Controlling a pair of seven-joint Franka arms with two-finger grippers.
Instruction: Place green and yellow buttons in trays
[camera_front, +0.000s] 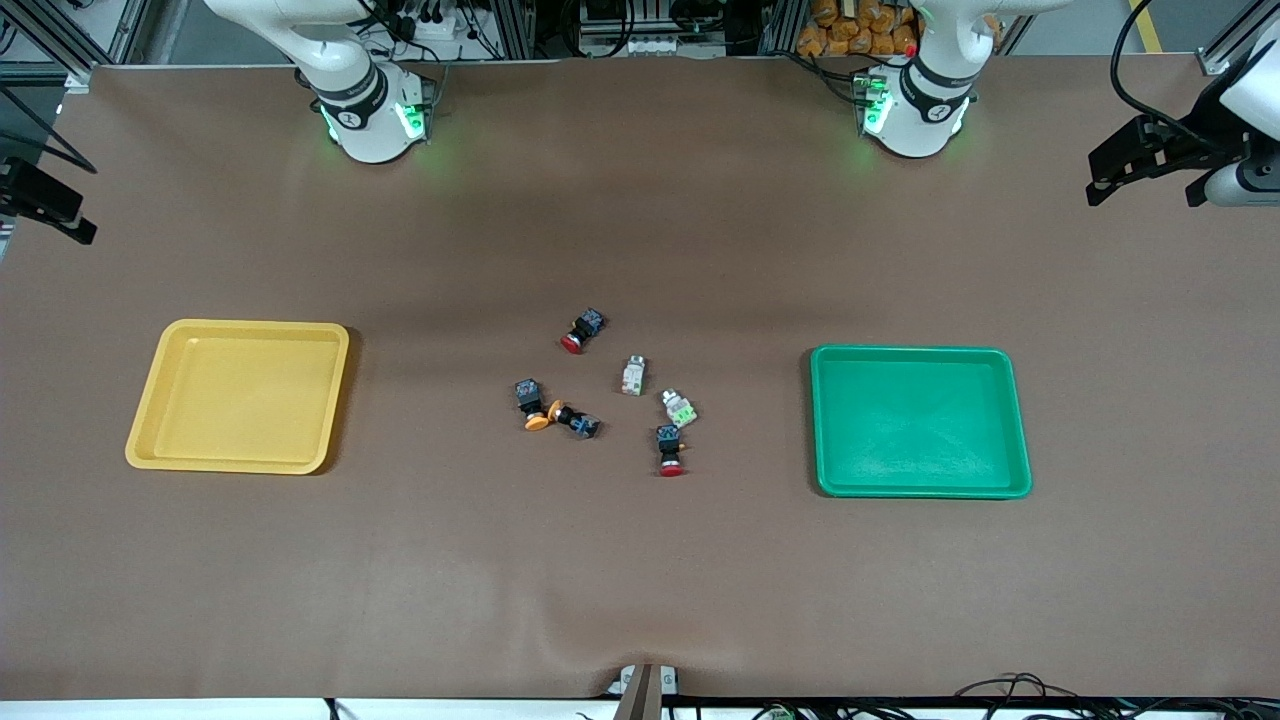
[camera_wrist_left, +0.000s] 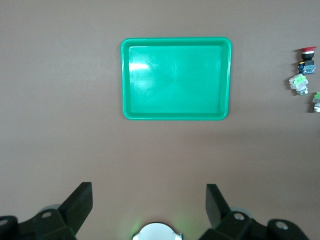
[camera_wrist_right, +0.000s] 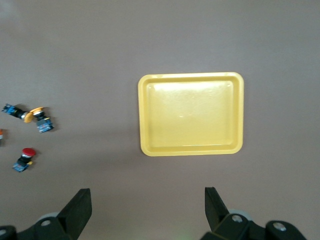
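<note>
— Where were the trays?
— The yellow tray (camera_front: 238, 396) lay toward the right arm's end, the green tray (camera_front: 920, 421) toward the left arm's; both held nothing.
— And the buttons?
— Between them, on their sides: two yellow buttons (camera_front: 537, 421) with caps touching, two whitish buttons (camera_front: 633, 375) near the green tray.

My table (camera_front: 640, 560) wears a matt brown cloth-like cover, smooth at its front edge. The green tray (camera_wrist_left: 176, 116) looks like smooth glossy plastic catching glare; the yellow tray (camera_wrist_right: 191, 150) is plastic with a softer sheen. My fingers (camera_wrist_left: 75, 205) are matt black.
</note>
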